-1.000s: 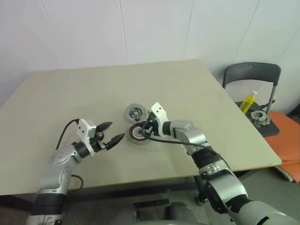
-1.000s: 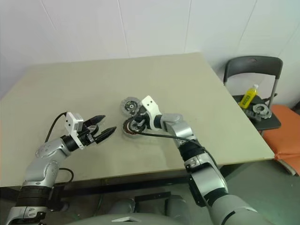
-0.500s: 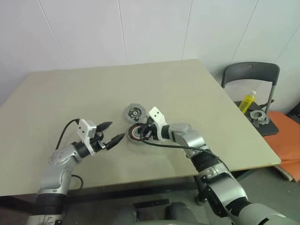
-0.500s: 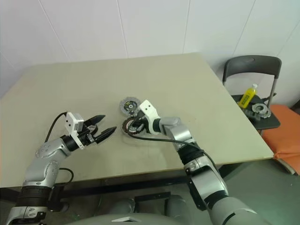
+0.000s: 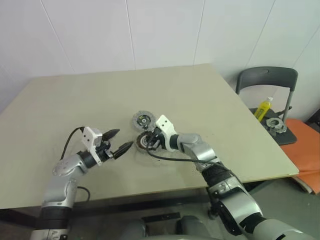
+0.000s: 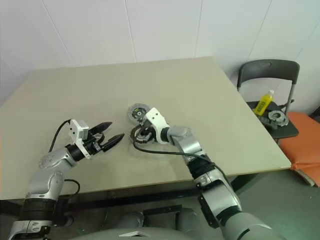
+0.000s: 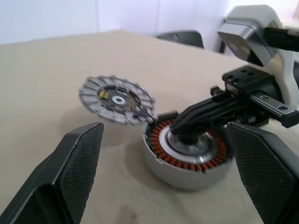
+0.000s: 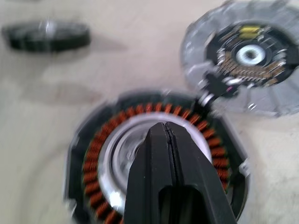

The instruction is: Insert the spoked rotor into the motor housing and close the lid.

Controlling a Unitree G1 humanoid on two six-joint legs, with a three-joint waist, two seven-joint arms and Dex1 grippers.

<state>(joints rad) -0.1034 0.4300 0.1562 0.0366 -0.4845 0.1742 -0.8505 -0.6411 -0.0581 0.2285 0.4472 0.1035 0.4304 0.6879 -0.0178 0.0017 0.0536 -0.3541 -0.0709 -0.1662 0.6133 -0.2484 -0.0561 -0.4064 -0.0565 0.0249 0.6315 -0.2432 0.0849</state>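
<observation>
The motor housing stands mid-table, copper windings showing inside its dark rim. A silvery round piece lies inside the windings; it looks like the housing's own centre hub. My right gripper is shut, its tips pressed together over that piece's centre. The lid rests tilted against the housing's far rim, circuit side up. My left gripper hovers just left of the housing, open and empty, its fingers spread narrower than the housing.
The beige table ends close to the right of my right arm. Beyond it a grey chair carries a yellow bottle and a metal part. A white wall runs behind the table.
The right forearm has swung slightly to the left while its shut tips stay over the housing's centre. The left gripper has kept still and open.
</observation>
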